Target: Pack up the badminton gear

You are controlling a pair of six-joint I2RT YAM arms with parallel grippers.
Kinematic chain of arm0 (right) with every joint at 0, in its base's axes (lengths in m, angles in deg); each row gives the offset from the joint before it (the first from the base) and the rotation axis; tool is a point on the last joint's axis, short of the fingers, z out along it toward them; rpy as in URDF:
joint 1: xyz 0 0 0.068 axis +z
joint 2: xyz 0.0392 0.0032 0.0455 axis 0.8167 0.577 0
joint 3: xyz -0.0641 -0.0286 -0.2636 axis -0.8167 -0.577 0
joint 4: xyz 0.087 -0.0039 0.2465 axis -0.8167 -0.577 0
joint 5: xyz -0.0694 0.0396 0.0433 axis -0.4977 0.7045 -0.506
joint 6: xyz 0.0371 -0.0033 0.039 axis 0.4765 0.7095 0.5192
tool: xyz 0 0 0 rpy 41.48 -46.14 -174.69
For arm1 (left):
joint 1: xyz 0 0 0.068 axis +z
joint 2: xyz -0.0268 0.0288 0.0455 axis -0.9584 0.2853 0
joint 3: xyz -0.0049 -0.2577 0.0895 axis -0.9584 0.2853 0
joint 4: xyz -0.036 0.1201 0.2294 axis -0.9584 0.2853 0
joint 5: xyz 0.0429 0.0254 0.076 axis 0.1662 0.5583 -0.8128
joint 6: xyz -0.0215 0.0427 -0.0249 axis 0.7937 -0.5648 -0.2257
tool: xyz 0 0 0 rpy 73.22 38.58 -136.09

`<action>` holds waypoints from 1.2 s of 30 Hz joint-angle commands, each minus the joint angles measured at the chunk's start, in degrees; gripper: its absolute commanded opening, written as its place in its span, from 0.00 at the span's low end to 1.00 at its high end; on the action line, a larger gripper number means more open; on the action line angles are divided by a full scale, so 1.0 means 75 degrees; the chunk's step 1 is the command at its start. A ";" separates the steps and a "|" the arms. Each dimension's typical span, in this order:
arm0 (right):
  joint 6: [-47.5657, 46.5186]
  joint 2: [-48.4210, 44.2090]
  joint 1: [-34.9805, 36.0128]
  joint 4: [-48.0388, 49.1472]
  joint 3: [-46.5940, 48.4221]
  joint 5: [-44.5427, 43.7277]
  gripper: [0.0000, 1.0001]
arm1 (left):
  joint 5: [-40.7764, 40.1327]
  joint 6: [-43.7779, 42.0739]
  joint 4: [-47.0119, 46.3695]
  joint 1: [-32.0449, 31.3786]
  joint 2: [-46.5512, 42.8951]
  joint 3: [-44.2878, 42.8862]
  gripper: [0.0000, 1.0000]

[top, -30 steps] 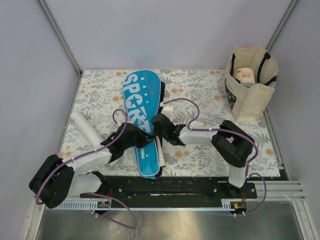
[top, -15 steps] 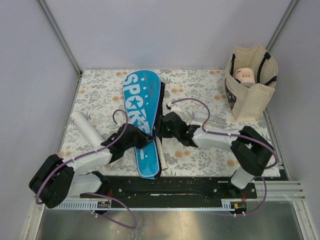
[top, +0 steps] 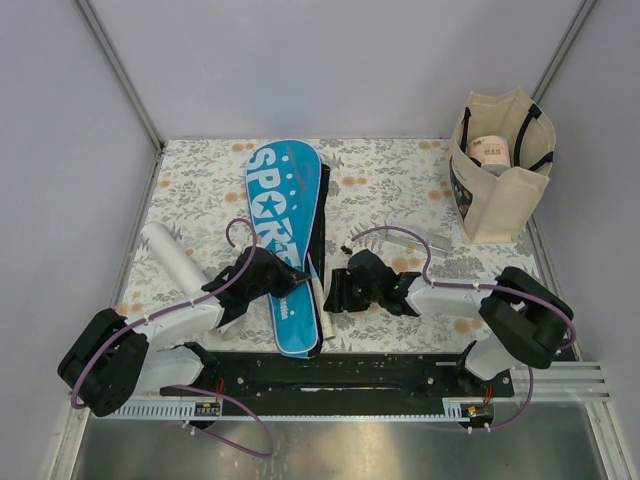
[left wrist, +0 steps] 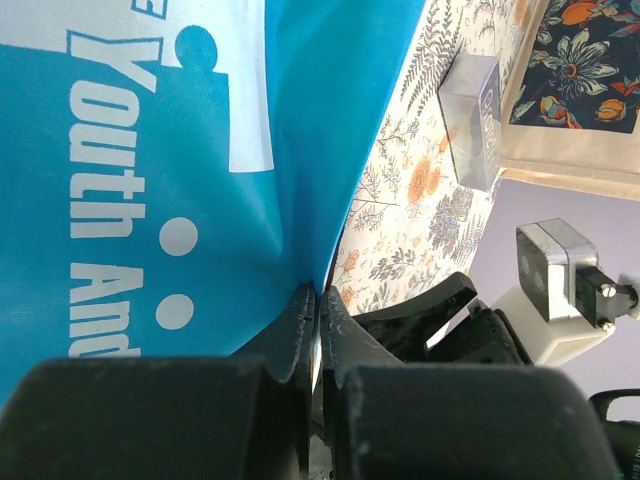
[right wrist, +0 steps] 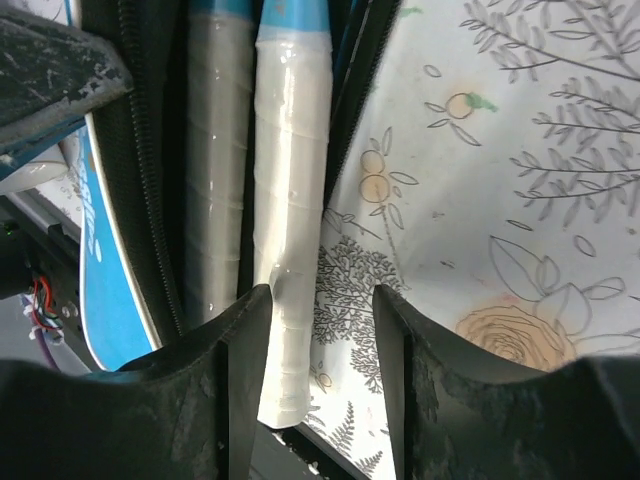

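1. Pinching the edge of the one blue SPORT cover (left wrist: 150,150): left gripper (left wrist: 318,297), jaws closed on the fabric.
2. Right gripper (right wrist: 315,360) is part open, gripping nothing, over a handle end.
3. Two white racket handles (right wrist: 290,180) lie side by side, at the cover's open right side.
4. One white tube (top: 175,258) lies left of the cover.
5. One beige tote (top: 497,205) stands at the far right.
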 commanded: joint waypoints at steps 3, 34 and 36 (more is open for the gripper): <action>0.0344 0.0346 0.0190 0.1166 -0.0183 0.0554 0.53 | -0.0114 -0.0083 -0.0245 -0.0066 -0.0066 -0.0159 0.00; 0.2582 0.1705 0.0307 0.5890 -0.0429 -0.0675 0.21 | -0.0278 0.0503 -0.0456 -0.0464 0.0028 0.0087 0.00; 0.2547 0.1811 0.0354 0.5867 -0.0382 -0.0851 0.22 | -0.0278 0.0527 -0.0491 -0.0499 0.0063 0.0111 0.00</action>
